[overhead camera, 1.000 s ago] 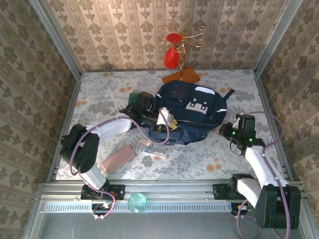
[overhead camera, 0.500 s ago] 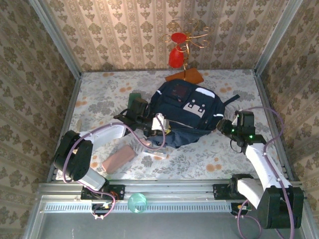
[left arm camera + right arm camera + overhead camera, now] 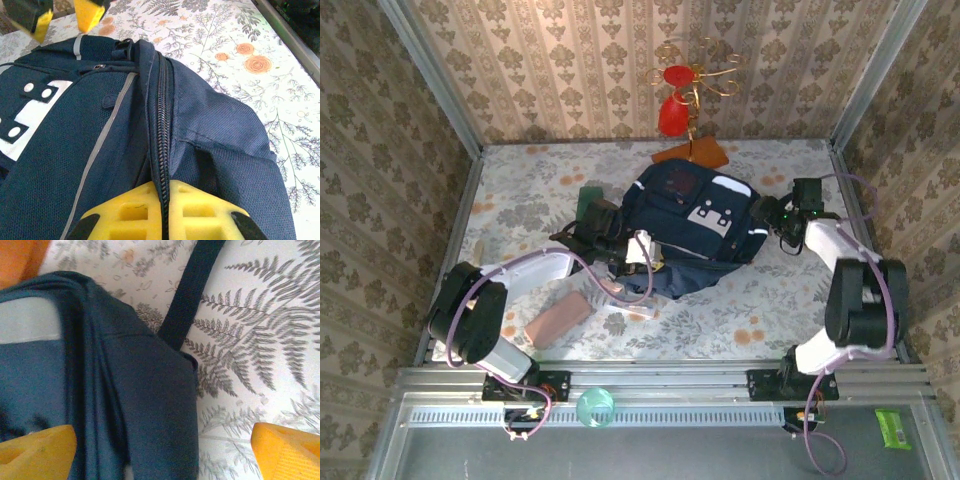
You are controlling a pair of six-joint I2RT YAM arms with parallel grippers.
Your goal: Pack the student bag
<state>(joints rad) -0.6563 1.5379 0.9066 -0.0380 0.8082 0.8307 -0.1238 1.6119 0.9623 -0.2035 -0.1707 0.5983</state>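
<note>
Left wrist view: the student bag (image 3: 100, 150) is running off the left and bottom edges. Top view: a green object (image 3: 893, 427) at lower right is appearing too small to identify.

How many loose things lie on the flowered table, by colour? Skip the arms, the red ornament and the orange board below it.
Navy: 1, the student bag
Pinkish brown: 1, the flat case
Dark green: 1, the block
Clear: 1, the small packet
Total: 4
Pale speck at left edge: too small to tell.
</note>
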